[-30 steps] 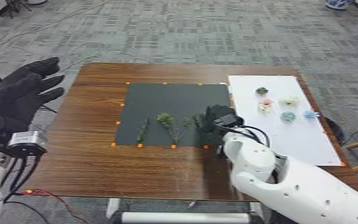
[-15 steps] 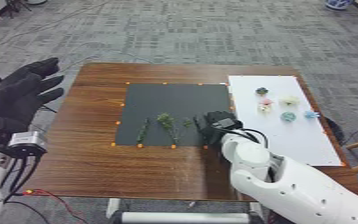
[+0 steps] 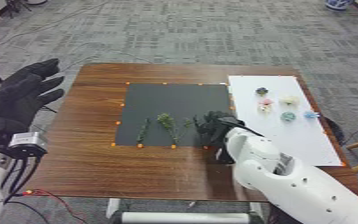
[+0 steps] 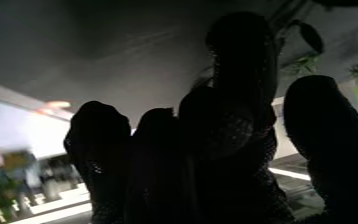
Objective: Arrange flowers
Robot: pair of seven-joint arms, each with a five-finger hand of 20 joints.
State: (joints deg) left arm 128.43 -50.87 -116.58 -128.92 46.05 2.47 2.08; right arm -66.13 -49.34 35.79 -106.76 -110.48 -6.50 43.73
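Your right hand, in its black fabric glove, is right of the frame's centre, over the right edge of the dark grey rectangular mat; you can't tell from here whether it is grasping anything. Your left hand, gloved the same, is released, its fingers loosely extended beside the brown wooden table, at the left of the frame. Near the middle, you have a thin green stem lying on the mat, with a bushier branching green stem to its right. On the white rectangular sheet at the right, you have a blue-green bloom and a light blue bloom, then a pink bloom and a cream bloom, and farthest, a small dark bloom.
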